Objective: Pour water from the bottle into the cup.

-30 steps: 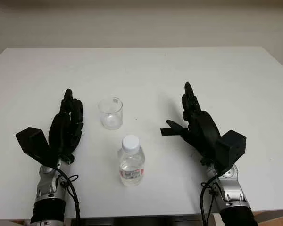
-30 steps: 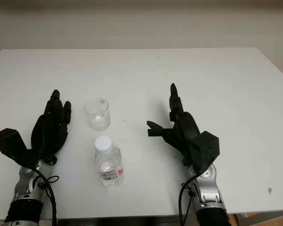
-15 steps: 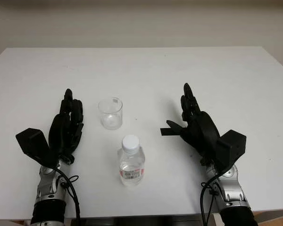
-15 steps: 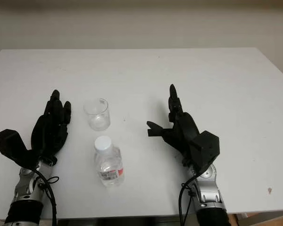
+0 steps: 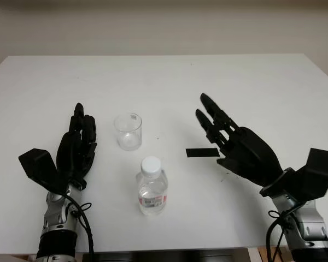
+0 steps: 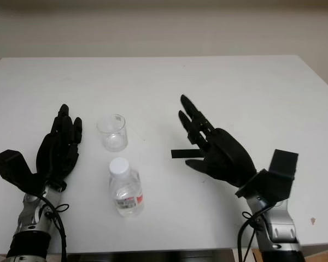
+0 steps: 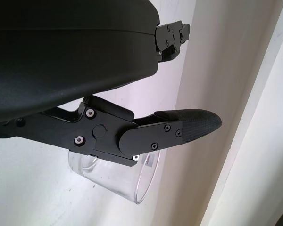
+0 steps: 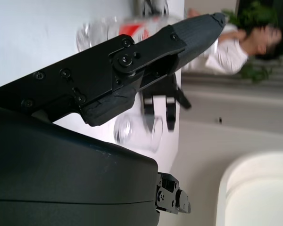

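A small clear water bottle (image 5: pixel 152 186) with a white cap and a red label stands upright near the table's front edge. Just behind it sits an empty clear glass cup (image 5: pixel 128 131), also seen beside my left fingers (image 7: pixel 179 129) and past my right fingers (image 8: pixel 137 134). My left hand (image 5: pixel 79 144) is open to the left of the cup and bottle, holding nothing. My right hand (image 5: pixel 229 144) is open to the right of the bottle, its palm turned toward it, a clear gap away.
The white table (image 5: pixel 169 82) stretches wide behind the cup. A wall runs along its far edge. A person in white (image 8: pixel 236 44) shows in the right wrist view, off beyond the table.
My right hand has swung over and tilted, its fingers now slanting toward the back left and its wrist shifted right. Left hand, bottle and cup stay put.
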You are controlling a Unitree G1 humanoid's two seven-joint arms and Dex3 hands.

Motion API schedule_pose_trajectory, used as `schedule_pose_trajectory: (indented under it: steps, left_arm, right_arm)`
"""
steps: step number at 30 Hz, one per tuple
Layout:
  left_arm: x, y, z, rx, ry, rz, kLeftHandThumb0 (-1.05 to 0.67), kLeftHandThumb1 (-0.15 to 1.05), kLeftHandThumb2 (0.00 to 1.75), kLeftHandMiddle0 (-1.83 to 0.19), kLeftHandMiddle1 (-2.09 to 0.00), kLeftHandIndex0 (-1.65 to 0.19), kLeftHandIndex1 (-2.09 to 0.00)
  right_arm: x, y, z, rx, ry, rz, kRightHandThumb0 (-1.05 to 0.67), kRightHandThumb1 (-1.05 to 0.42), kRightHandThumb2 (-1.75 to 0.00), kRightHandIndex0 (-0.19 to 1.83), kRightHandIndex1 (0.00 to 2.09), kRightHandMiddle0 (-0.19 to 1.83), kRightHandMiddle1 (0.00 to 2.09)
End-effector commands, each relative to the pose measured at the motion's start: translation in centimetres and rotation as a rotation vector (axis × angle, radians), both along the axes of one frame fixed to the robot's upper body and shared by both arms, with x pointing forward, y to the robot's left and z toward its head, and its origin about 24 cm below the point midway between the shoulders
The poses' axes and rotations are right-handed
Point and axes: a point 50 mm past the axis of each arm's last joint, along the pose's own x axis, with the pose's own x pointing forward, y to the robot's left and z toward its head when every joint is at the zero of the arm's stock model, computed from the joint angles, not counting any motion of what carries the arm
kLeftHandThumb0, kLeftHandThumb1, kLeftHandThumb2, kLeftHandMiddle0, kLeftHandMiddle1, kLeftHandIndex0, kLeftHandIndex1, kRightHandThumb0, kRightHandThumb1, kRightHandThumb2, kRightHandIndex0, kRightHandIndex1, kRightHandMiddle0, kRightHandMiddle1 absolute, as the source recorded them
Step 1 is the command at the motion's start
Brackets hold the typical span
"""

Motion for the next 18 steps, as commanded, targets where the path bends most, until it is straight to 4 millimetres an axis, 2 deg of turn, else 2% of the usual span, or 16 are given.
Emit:
schedule_pose_trajectory:
  steps: [1,7,13,18]
  left_arm:
    - [-0.6,-0.2,-1.5,-0.022,0.065,0.000,-0.68,1.05,0.54,0.14,-0.06,0.17,-0.06]
    - [-0.7,-0.3,-1.5,-0.019,0.064,-0.004,-0.68,1.05,0.55,0.14,-0.05,0.17,-0.05]
    - [-0.9,-0.2,-1.5,-0.017,0.066,0.002,-0.69,1.05,0.53,0.15,-0.05,0.17,-0.05]
    - [-0.9,-0.1,-1.4,-0.010,0.065,-0.001,-0.69,1.05,0.53,0.16,-0.05,0.18,-0.05]
  right_arm:
    - [-0.5,0.3,0.3,-0.017,0.016,0.062,-0.91,-0.89,-0.04,-0.19,0.00,-0.19,0.00]
    - [-0.6,1.3,-1.1,-0.069,0.100,0.120,-0.99,-0.88,-0.05,-0.19,0.00,-0.19,0.00]
    - [-0.2,2.7,-2.9,-0.058,0.155,0.152,-1.01,-0.89,-0.06,-0.19,0.00,-0.19,0.00]
    - [0.1,3.8,-3.5,-0.046,0.174,0.167,-0.99,-0.88,-0.05,-0.19,0.00,-0.19,0.00]
